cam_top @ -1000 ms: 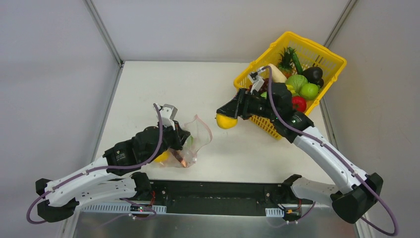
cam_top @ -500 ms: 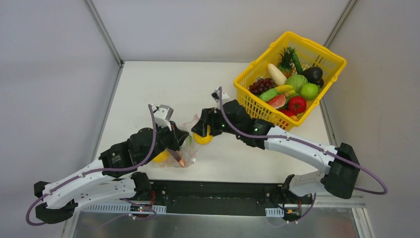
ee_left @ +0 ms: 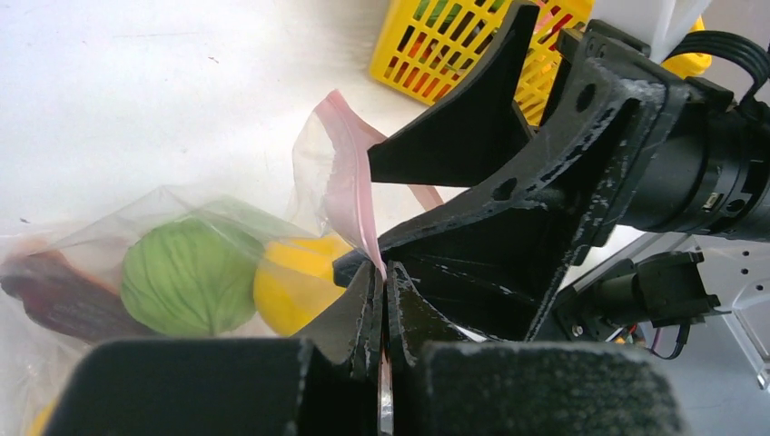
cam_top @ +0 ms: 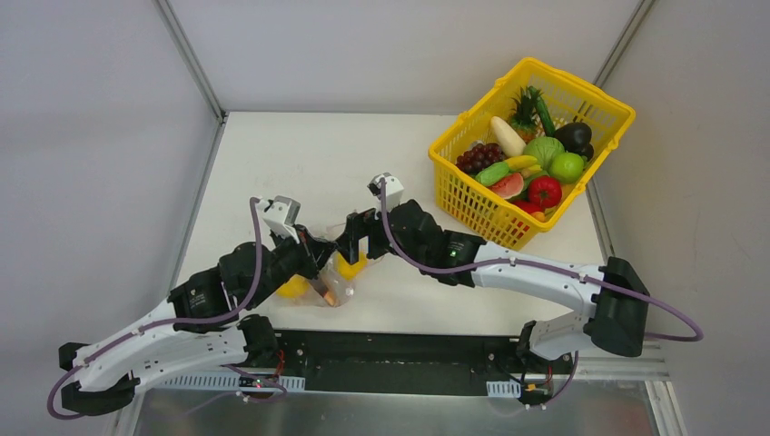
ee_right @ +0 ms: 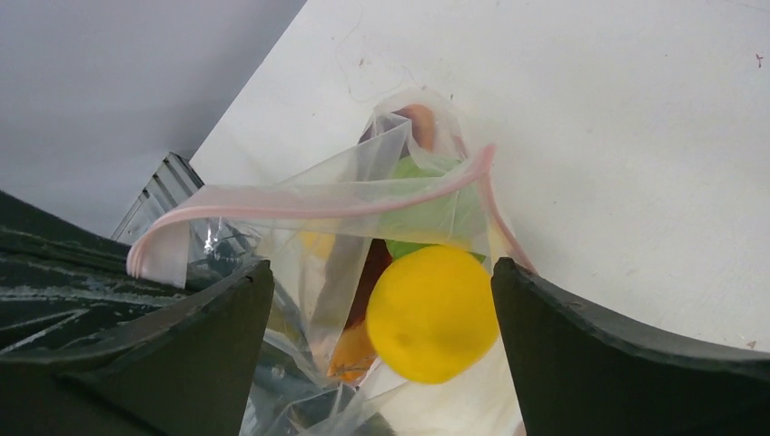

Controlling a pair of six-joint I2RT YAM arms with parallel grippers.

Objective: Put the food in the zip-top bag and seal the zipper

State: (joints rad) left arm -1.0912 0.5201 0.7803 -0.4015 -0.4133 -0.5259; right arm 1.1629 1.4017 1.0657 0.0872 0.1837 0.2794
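On the table (cam_top: 363,154), zip-top bag (ee_right: 300,227), mouth upward

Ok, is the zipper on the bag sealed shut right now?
No, the zipper gapes in a wide open loop, with a yellow fruit showing below it.

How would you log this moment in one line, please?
left gripper: shut on zip-top bag rim | right gripper: open over mouth | yellow fruit: loose between fingers | zipper: unsealed
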